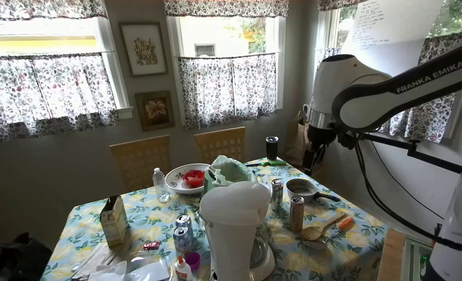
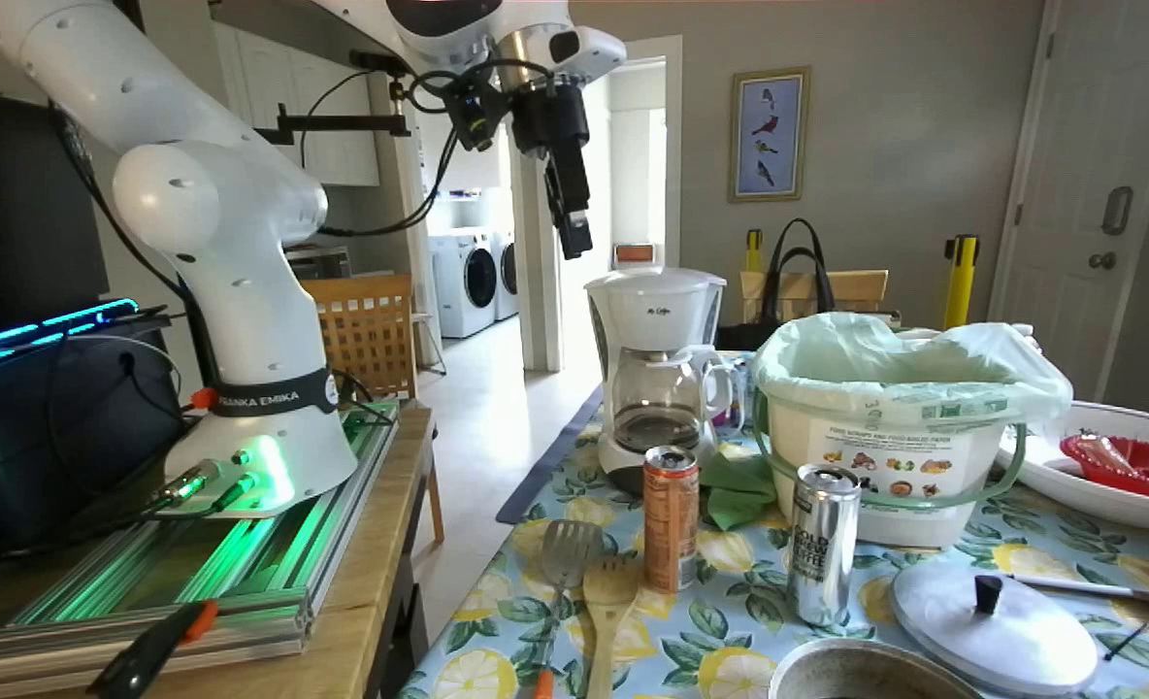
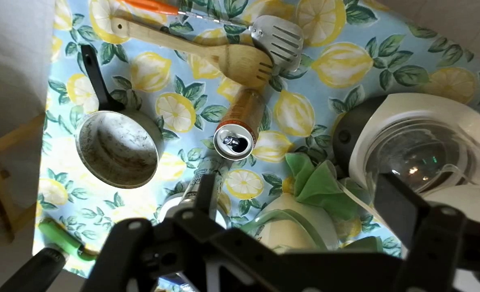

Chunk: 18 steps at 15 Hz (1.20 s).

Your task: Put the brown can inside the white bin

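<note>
The brown can (image 1: 296,214) (image 2: 670,529) stands upright on the table, its opened top facing the camera in the wrist view, where the can (image 3: 245,115) lies above and left of the space between my fingers. A pale green bag lines the white bin (image 2: 875,456), which carries a green handle. In an exterior view the coffee maker hides much of that bin (image 1: 209,181); the wrist view catches only part of the bin (image 3: 280,231) beyond the jaws. High over the table, my gripper (image 1: 313,162) (image 2: 574,233) (image 3: 296,188) is open with nothing between its fingers.
A silver can (image 2: 824,544) stands between the brown can and the bin. The white coffee maker (image 1: 235,218) is close by. A wooden fork (image 3: 240,63), a slotted spatula (image 3: 278,42) and a saucepan (image 3: 120,148) surround the brown can. A pot lid (image 2: 992,621) lies near the bin.
</note>
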{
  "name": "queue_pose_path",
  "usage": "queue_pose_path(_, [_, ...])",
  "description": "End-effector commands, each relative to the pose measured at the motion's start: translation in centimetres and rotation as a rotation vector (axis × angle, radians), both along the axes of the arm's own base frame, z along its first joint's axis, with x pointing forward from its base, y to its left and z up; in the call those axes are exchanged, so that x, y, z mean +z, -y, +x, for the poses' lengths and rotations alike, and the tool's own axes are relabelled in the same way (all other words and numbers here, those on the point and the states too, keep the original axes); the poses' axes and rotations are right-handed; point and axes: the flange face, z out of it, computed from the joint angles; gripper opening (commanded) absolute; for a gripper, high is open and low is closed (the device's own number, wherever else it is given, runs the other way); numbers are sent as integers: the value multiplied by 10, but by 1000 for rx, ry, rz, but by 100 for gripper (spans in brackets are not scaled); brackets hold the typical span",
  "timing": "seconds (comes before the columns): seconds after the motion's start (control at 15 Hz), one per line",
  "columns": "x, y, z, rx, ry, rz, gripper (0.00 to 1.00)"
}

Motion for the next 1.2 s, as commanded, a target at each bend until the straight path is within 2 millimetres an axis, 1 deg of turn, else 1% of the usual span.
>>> queue_pose_path(0.0, [3,17,17,-67,26,57,100])
queue_pose_path(0.27, [2,43,41,-73,44,109,100])
queue_pose_path(0.53, [-12,66,70,-87,37,142,100])
queue_pose_path(0.67, [-22,74,81,-84,5,159,100])
queue_pose_path(0.87, [-47,83,97,-74,-31,187,100])
queue_pose_path(1.0, [-59,90,106,-62,-36,217,100])
queue_pose_path(1.13, [-71,93,110,-57,-57,254,100])
